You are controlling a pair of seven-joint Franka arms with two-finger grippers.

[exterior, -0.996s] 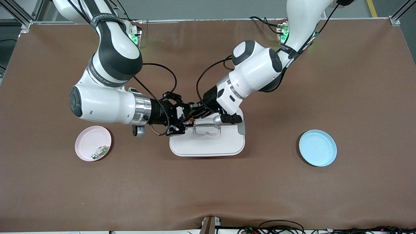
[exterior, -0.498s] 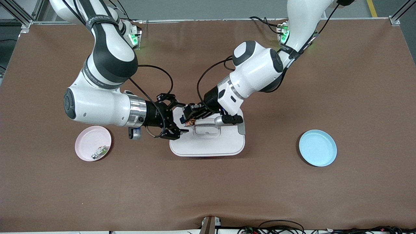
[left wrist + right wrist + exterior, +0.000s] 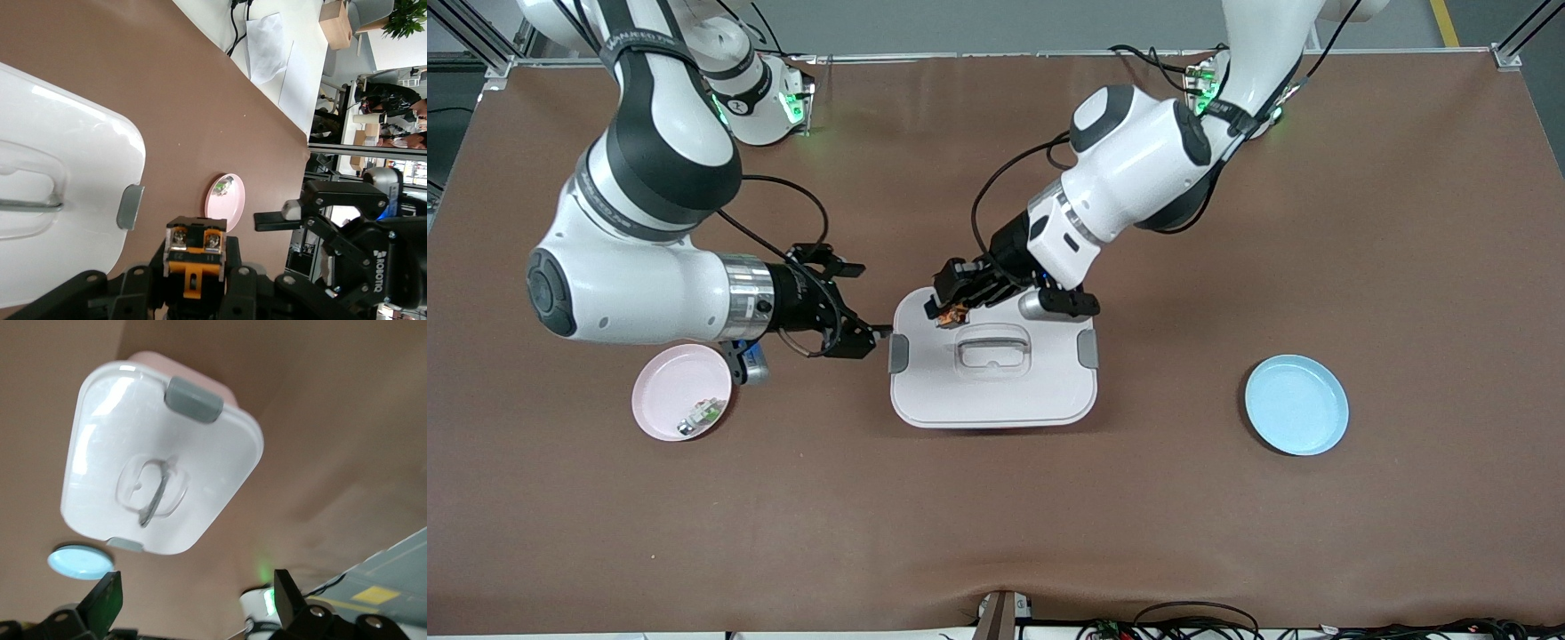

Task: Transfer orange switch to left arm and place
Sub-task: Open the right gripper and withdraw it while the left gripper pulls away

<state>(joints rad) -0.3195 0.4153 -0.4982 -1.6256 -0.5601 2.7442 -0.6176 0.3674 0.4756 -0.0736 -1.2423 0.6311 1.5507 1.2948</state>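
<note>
Holding the orange switch now is the left pincer, pinched tight on it and hanging over the box at the corner toward the right arm's end. The right pincer sits spread and empty over the worktop, just beside the box's grey latch, so I'd say the handoff looks done. Judging by that, what's left is swinging the switch clear of the box, probably to the blue plate well off toward the left arm's end, while the pink plate below the right arm only has the little green part.
</note>
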